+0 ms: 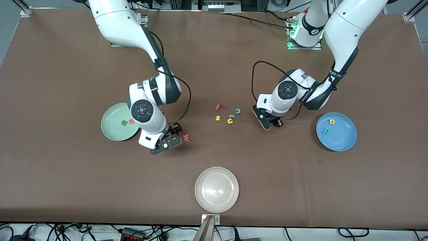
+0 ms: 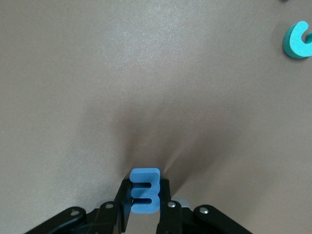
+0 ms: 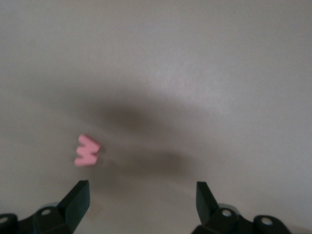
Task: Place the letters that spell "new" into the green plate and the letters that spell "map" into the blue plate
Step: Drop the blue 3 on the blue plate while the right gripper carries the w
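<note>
My left gripper (image 1: pixel 271 124) is low over the table between the loose letters and the blue plate (image 1: pixel 341 140). The left wrist view shows this gripper (image 2: pixel 145 204) shut on the blue "m" (image 2: pixel 145 190). A yellow "a" (image 1: pixel 332 122) and a teal "p" (image 1: pixel 326 131) lie in the blue plate. The green plate (image 1: pixel 113 130) holds the olive "n" (image 1: pixel 124 123) and the orange "e" (image 1: pixel 131 121). My right gripper (image 1: pixel 172 136) is open beside that plate. The salmon "w" (image 1: pixel 186 137) lies on the table just off its fingers, and the right wrist view shows the "w" (image 3: pixel 87 150) outside the open gripper (image 3: pixel 143 197).
Mid-table lie a red "f" (image 1: pixel 219 107), yellow "s" (image 1: pixel 217 117), teal "l" (image 1: pixel 231 116), yellow "u" (image 1: pixel 230 121) and teal "c" (image 1: pixel 238 111). That "c" (image 2: pixel 298 40) also shows in the left wrist view. A whitish-beige plate (image 1: pixel 200 197) sits near the table's front edge.
</note>
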Available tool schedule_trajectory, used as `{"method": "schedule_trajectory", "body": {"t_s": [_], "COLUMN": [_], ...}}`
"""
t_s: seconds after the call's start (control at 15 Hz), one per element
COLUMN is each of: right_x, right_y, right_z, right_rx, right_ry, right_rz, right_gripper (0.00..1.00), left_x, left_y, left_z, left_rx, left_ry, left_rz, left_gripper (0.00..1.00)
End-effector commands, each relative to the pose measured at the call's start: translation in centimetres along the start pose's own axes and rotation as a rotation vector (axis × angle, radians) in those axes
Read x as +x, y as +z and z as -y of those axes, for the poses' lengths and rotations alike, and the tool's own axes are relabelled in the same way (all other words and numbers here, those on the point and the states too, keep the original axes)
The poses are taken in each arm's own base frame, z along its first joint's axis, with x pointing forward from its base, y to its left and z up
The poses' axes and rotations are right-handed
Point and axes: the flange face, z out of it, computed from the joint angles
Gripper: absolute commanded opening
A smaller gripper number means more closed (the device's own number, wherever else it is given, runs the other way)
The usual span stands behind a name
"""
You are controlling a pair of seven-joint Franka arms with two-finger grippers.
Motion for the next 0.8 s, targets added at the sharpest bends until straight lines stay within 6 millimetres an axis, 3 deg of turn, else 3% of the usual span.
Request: {"method": "schedule_trajectory", "body": {"t_s": [0.0,0.2,0.33,0.47,0.53,0.6,0.73], "right_x": [0.8,0.4,0.2,0.0,0.0,0.0,0.2], "right_y": [1.7,3.5,4.3,4.3,4.3,4.4,4.6], "right_z": [1.8,5.6,6.1,6.7,6.7,6.7,6.8], "right_rx": [0.027,0.056,0.052,0.051,0.049,0.047,0.046], "right_ry": [0.111,0.231,0.277,0.276,0.271,0.270,0.268], "right_rz": [-0.030,-0.029,-0.021,-0.015,-0.016,-0.015,-0.016], "right_gripper": [0.90,0.81,0.77,0.65,0.53,0.49,0.47], "left_x": [-0.7,-1.1,-1.9,-3.6,-5.0,-6.9,-12.6], "left_y": [-2.0,-7.2,-10.1,-11.7,-12.1,-12.1,-10.8], "left_z": [1.4,5.4,8.5,11.4,13.2,15.0,19.3], "left_rx": [0.039,0.077,0.078,0.074,0.072,0.065,0.022], "left_ry": [-0.021,-0.081,-0.132,-0.196,-0.232,-0.275,-0.404], "left_rz": [0.031,0.149,0.223,0.251,0.248,0.251,0.255], "left_gripper": [0.09,0.10,0.11,0.11,0.11,0.11,0.11]}}
